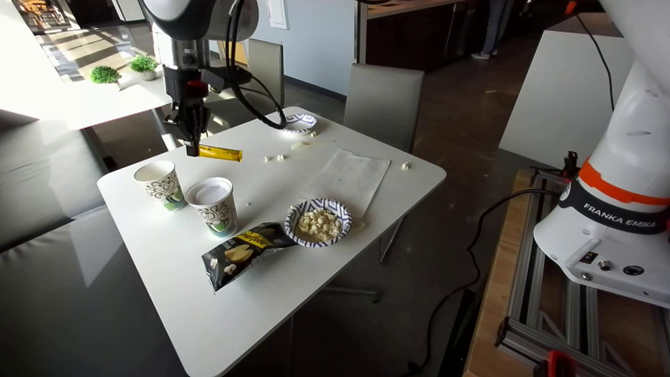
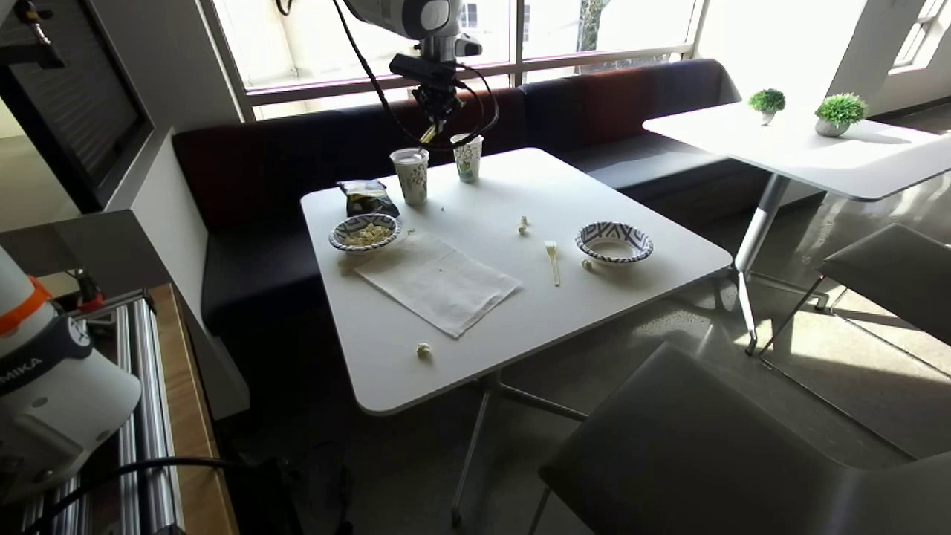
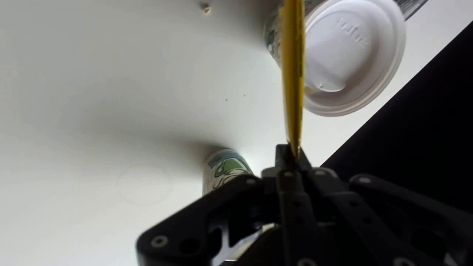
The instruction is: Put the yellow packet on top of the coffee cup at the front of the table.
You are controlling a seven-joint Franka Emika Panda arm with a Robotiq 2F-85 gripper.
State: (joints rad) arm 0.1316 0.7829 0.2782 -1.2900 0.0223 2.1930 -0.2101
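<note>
My gripper (image 1: 193,148) is shut on one end of the yellow packet (image 1: 220,153), which sticks out sideways above the table. The packet also shows in the wrist view (image 3: 293,74), edge-on between the fingertips (image 3: 290,153). The coffee cup (image 1: 217,213), with a white lid and patterned sides, stands upright on the table. In the wrist view its lid (image 3: 351,55) is partly behind the packet. A similar patterned cup (image 1: 165,189) stands beside it, partly hidden by the gripper in the wrist view (image 3: 227,168). The packet (image 2: 429,135) is above the cups' level, apart from both.
A black-and-yellow snack bag (image 1: 246,251) lies beside the lidded cup. A fluted bowl (image 1: 343,215) of popcorn touches or nearly touches it. A napkin (image 2: 446,290), fork (image 2: 552,261), second bowl (image 2: 614,236) and popcorn bits are on the white table (image 1: 172,267). Chairs (image 1: 384,99) stand around.
</note>
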